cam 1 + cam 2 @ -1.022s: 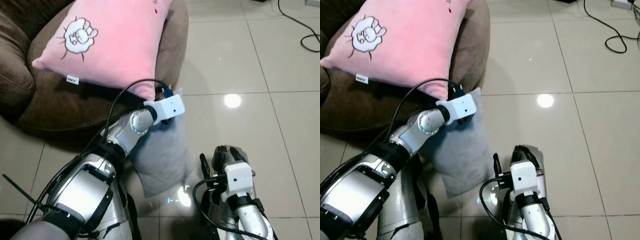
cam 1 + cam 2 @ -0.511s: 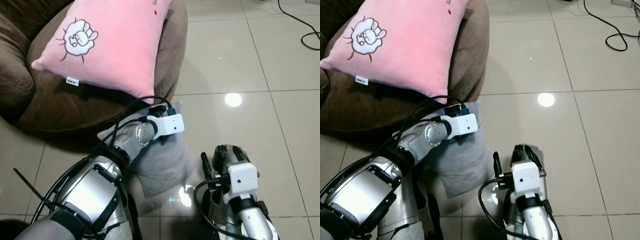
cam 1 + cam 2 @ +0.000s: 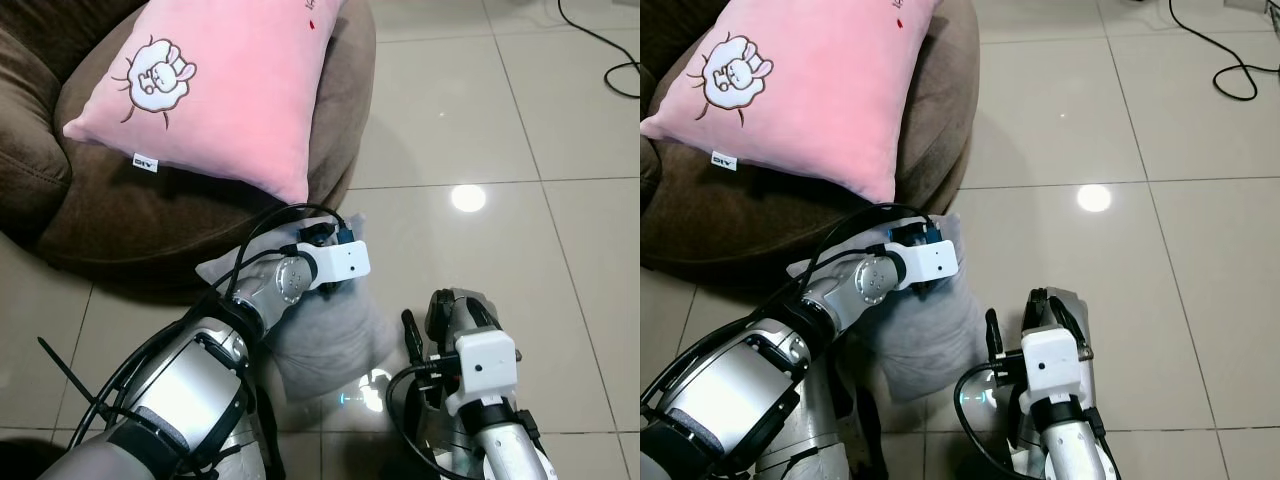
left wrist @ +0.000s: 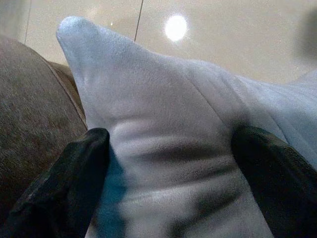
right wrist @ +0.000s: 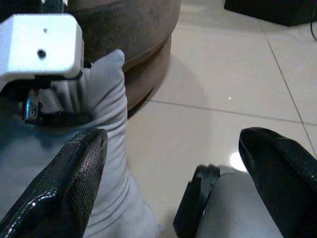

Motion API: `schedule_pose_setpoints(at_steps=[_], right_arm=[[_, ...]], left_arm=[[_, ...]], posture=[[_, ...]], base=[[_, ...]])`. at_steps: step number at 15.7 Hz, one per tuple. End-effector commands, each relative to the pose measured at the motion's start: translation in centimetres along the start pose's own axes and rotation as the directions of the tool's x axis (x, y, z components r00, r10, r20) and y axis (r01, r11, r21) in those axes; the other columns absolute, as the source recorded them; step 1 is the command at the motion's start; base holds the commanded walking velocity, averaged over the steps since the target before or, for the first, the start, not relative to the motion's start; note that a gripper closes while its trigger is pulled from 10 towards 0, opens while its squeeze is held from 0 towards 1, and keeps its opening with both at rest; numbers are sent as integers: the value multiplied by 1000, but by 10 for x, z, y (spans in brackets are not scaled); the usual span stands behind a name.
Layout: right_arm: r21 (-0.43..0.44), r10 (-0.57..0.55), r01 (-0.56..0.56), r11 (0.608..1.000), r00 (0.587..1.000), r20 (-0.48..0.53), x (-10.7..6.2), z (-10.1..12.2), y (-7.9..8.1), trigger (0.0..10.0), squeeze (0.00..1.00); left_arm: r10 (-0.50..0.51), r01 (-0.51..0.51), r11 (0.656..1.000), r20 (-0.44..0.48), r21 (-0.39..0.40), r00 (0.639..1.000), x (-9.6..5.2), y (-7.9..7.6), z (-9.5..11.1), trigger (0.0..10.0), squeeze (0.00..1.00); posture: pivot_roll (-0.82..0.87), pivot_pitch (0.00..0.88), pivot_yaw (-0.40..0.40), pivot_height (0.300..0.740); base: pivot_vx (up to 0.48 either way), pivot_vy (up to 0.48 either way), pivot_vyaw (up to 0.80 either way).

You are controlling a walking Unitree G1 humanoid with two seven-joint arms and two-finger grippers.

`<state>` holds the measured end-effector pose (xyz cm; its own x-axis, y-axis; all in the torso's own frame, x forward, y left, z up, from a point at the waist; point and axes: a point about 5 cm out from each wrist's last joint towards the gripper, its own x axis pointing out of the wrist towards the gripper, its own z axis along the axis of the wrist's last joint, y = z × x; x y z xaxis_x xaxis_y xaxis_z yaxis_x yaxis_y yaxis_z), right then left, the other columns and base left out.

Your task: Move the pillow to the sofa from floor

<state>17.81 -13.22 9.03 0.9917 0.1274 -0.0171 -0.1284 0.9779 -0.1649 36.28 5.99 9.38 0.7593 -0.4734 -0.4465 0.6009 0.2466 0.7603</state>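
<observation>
A grey pillow (image 3: 330,330) lies slumped on the tiled floor against the foot of the brown sofa (image 3: 120,215). My left gripper (image 4: 171,183) presses down onto its upper edge. It is open, with one black finger on each side of the creased fabric, and its white wrist camera (image 3: 345,262) sits just above. My right gripper (image 5: 173,183) hangs open low to the right of the pillow, holding nothing, and it is also seen at the bottom of the head view (image 3: 430,320).
A pink pillow (image 3: 220,90) with a cartoon sheep lies on the sofa seat, its lower corner just above my left wrist. A black cable (image 3: 600,40) runs across the floor at the far right. Bare glossy tiles (image 3: 480,130) stretch to the right.
My left wrist has dropped from beside the pink pillow's corner down toward the floor. The grey pillow, standing tall before, has slumped lower and wider. The right arm has barely moved.
</observation>
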Motion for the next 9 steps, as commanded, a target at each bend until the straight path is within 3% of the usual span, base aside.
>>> schedule_pose_setpoints(at_steps=[1, 4, 5, 6, 7, 9], right_arm=[[2, -1, 1, 1000, 999, -32, -5, -4, 2, 10000, 0], [0, -5, 5, 1000, 998, -57, -10, -13, -1, 10000, 0], [-2, -6, 6, 1000, 998, -66, -11, -17, -1, 10000, 0], [-2, -7, 7, 1000, 998, -69, -12, -18, -2, 10000, 0], [-4, -7, 7, 1000, 997, -74, -12, -21, -3, 10000, 0], [-4, -6, 6, 1000, 997, -77, -12, -23, -3, 10000, 0]], left_arm=[[-60, 58, 997, -63, -46, 996, -3, -25, -18, 10000, 1000], [-33, 26, 993, -58, -114, 998, -2, -28, -17, 10000, 1000], [-30, 21, 989, -61, -147, 998, -2, -28, -17, 0, 306], [-27, 16, 987, -63, -157, 998, -2, -27, -17, 0, 306], [-14, 5, 989, -57, -150, 998, -2, -25, -17, 0, 0], [-6, 0, 991, -41, -135, 999, -2, -24, -16, 0, 0]], posture=[[-157, 344, 117, 429], [-163, 355, 116, 429], [-165, 361, 114, 429], [-165, 361, 114, 429], [-161, 364, 114, 429], [-161, 369, 113, 429]], base=[[0, 0, 0], [0, 0, 0], [0, 0, 0], [0, 0, 0], [0, 0, 0], [0, 0, 0]])
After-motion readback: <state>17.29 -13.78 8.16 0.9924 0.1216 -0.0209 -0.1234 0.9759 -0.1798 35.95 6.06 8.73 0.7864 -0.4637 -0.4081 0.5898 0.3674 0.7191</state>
